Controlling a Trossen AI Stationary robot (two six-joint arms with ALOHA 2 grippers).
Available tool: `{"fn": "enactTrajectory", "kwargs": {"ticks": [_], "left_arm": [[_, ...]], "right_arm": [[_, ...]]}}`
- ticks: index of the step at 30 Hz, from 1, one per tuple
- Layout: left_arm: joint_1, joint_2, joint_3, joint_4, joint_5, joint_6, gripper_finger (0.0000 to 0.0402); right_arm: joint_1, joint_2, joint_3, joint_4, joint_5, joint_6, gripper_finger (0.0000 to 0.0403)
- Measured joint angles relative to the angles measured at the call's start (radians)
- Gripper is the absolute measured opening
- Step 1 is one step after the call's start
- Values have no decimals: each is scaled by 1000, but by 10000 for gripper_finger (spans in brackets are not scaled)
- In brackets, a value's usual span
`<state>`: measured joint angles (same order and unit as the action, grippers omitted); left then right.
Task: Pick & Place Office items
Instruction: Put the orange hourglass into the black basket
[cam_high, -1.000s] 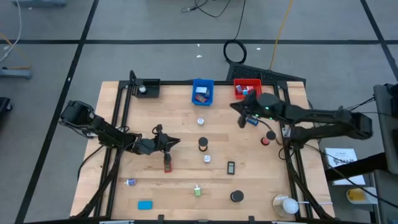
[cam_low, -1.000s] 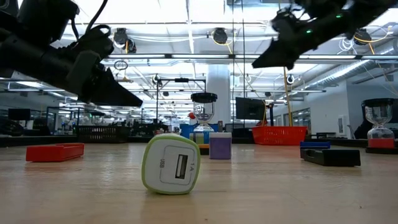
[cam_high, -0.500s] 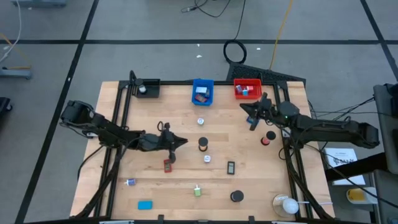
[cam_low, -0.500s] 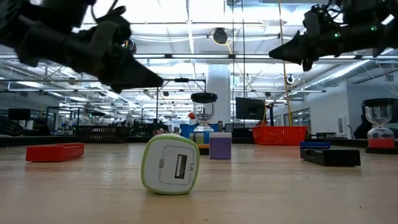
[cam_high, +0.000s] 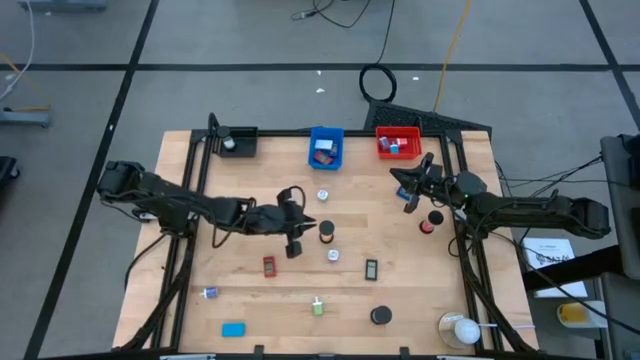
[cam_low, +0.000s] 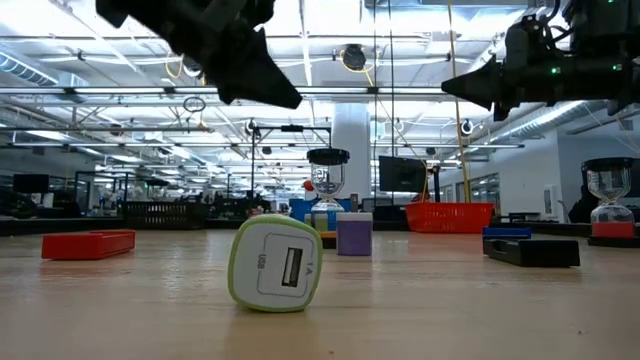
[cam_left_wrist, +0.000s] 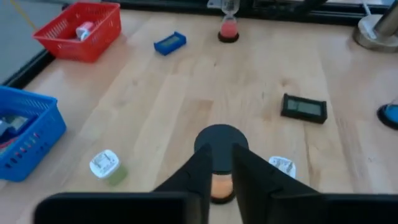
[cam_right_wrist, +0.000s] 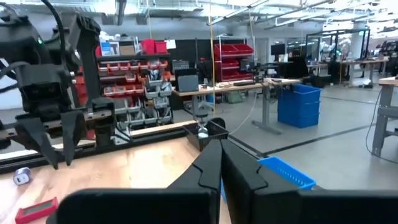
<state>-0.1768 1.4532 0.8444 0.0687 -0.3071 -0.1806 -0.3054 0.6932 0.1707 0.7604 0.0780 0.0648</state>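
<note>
left gripper (cam_high: 294, 243) hovers mid-bench beside the black-capped sand timer (cam_high: 327, 232), jaws narrow and empty in the left wrist view, timer right ahead. right gripper (cam_high: 411, 186) hangs near the red bin (cam_high: 398, 143), jaws nearly closed, holding nothing. other office items lie scattered: red block (cam_high: 269, 266), green-white charger (cam_high: 317, 307), blue block (cam_high: 233, 329). risk: jaws too narrow for the timer cap, so a descent could knock it over and roll it into the white plug (cam_high: 333, 256).

Two dark, matte arms, slim jointed links with loose black cables alongside. Tapered black fingers (cam_left_wrist: 200, 174) on each wrist. Small green lights on the right arm (cam_low: 556, 70).
</note>
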Motion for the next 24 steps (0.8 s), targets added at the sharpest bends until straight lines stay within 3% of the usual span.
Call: {"fn": "enactTrajectory", "kwargs": {"ticks": [10,15,20,24], "left_arm": [[3,67,89,-111,20,-110,245],[11,165,151,-116,19,-42,322],[40,257,220,-102,18,-12,370],[65,312,257,-134,19,-13,384]], "right_arm": [[0,2,0,1,0,0,1],[0,6,2,2,-1,1,1],[0,10,2,-6,-1,1,1],[0,14,2,-4,-1,1,1]]}}
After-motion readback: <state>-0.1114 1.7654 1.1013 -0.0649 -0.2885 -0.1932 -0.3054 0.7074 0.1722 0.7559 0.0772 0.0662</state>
